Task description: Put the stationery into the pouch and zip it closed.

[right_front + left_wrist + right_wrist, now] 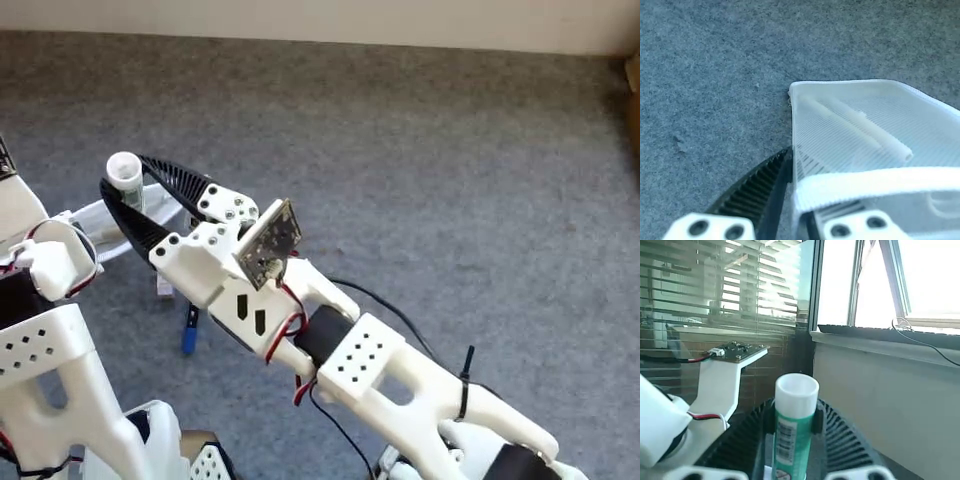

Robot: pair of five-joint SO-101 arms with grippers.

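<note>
A glue stick (124, 168) with a white cap and green body stands upright between the black fingers of my right gripper (122, 182), which is shut on it above the pouch. The right wrist view shows the same glue stick (794, 430) clamped in the right gripper (792, 442). The white mesh pouch (865, 130) holds two pale stick-like items. My left gripper (792, 167) is shut on the pouch's edge, by its white zip band. From above, the pouch (100, 213) is a pale strip under the right gripper. A blue pen (188, 335) lies on the carpet.
Grey carpet (420, 150) covers the whole work surface, with open room to the right and back. A small white item (165, 288) lies near the blue pen. The right arm's white body (380, 370) crosses the front middle. A wall runs along the back.
</note>
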